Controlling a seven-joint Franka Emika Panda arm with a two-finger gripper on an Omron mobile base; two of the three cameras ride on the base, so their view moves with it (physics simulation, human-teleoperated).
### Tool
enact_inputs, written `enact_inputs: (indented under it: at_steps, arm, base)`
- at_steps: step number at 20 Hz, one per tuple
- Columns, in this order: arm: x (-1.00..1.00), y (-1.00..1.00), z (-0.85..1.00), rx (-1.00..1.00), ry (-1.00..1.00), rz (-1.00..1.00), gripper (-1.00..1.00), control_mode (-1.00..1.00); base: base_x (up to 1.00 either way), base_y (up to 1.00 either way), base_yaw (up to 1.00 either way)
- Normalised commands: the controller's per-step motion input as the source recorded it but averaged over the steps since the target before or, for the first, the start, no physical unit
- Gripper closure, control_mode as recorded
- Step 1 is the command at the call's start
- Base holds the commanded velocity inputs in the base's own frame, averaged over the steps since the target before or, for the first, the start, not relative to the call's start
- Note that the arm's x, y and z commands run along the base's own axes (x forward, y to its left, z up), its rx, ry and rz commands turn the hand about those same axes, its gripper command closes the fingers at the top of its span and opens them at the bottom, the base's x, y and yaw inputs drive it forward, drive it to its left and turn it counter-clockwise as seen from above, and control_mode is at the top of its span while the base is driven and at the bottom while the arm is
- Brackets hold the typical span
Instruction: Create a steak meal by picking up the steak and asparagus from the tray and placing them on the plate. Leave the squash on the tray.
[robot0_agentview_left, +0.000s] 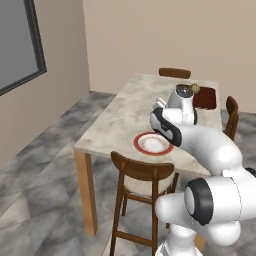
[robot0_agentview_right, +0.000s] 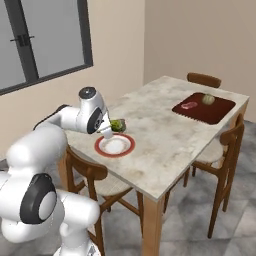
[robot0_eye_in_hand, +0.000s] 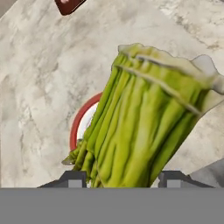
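Note:
My gripper (robot0_eye_in_hand: 122, 179) is shut on the asparagus (robot0_eye_in_hand: 140, 127), a bundle of green stalks that stands between the two dark fingertips (robot0_eye_in_hand: 72, 179). In the right base view the gripper (robot0_agentview_right: 111, 129) holds the asparagus (robot0_agentview_right: 119, 125) just above the far edge of the white, red-rimmed plate (robot0_agentview_right: 115, 145). The plate (robot0_agentview_left: 153, 143) has nothing on it. The steak (robot0_agentview_right: 189, 105) and the squash (robot0_agentview_right: 208, 99) lie on the dark red tray (robot0_agentview_right: 212, 116) at the table's far end. In the left base view my arm hides the gripper.
Wooden chairs (robot0_agentview_left: 142, 175) stand around the marble-topped table (robot0_agentview_right: 165, 135), one close in front of the plate. Bare tabletop lies between plate and tray. A wall with a window (robot0_agentview_right: 45, 40) stands to the left.

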Motion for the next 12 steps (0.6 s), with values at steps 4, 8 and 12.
enact_inputs:
  at_steps: [4,8,12]
  arm:
    - [0.34,0.22,-0.23,-0.01,-0.03,-0.32,1.0,-1.0]
    - [0.54,0.07,-0.41,0.0,0.0,-0.25,1.0,-1.0]
    - [0.52,0.02,-0.41,0.0,0.0,-0.11,1.0,-1.0]
  base:
    - [0.1,0.12,-0.12]
    - [0.0,0.0,0.0]
    - [0.0,0.0,0.0]
